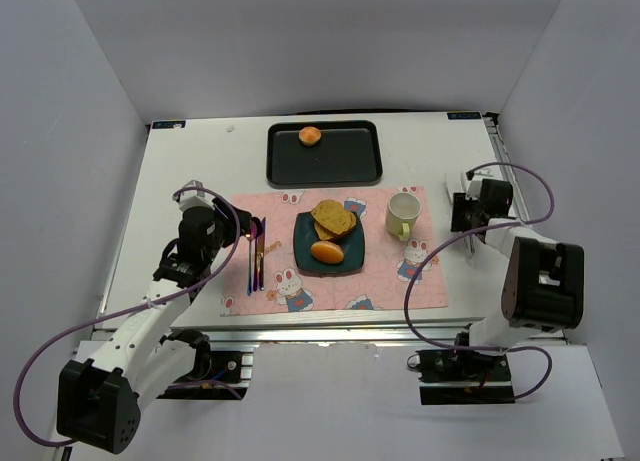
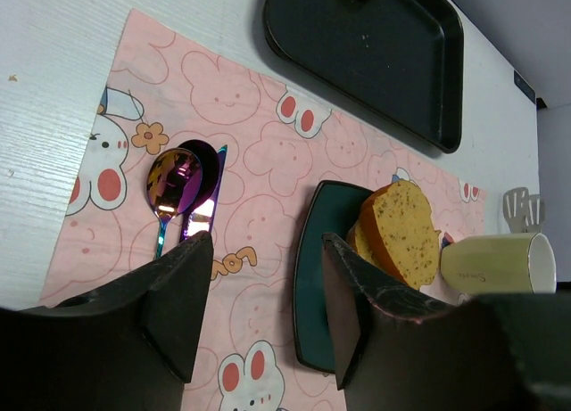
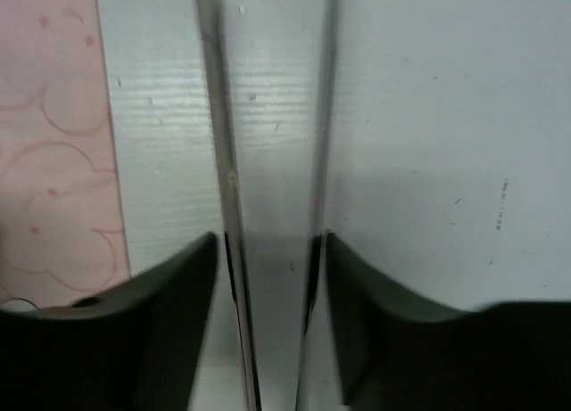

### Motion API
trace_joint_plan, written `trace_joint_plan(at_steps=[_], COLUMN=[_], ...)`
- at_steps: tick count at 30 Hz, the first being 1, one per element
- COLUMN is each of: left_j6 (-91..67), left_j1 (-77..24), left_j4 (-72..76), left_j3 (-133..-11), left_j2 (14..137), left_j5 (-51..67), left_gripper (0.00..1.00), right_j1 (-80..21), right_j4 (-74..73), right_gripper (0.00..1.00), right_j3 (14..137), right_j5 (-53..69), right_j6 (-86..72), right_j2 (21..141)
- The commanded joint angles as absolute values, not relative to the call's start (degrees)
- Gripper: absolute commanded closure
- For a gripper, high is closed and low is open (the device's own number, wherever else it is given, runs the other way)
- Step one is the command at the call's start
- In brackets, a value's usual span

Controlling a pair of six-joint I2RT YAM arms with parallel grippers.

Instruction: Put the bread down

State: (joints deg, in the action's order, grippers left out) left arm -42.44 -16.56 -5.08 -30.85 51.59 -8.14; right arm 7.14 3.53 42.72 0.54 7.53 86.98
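Listing near to far: left gripper (image 2: 263,295), jaws apart and empty, over pink rabbit placemat (image 2: 268,143), its lettering unreadable; right gripper (image 3: 268,277), whether clamped on thin shiny strips (image 3: 227,206) cannot be told; bread (image 1: 333,219), frame centre: two seeded toast slices and glossy orange-brown roll, on dark plate (image 1: 303,256).
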Motion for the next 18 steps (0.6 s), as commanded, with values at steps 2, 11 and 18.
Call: trace_joint_plan(at_steps=[2, 11, 18], left_j6=[-42.1, -41.48, -41.57], left_j1=[-16.17, -16.17, -16.17], left_j4=[-4.83, -5.8, -2.56], left_j3=[-32.61, -33.14, -31.91], left_j2=[51.06, 50.98, 51.33], left_j5=[-8.0, -7.82, -2.74], left_gripper=[0.38, 0.38, 0.72], right_j1=[8.17, 10.11, 7.92], right_j4=[1.41, -6.67, -11.16], right_gripper=[0.22, 0.11, 0.11], right_j3=[45.52, 51.14, 63.36], right_j5=[4.12, 5.72, 11.38], right_j6=[10.97, 14.68, 16.35], right_j2=[91.4, 86.23, 78.94])
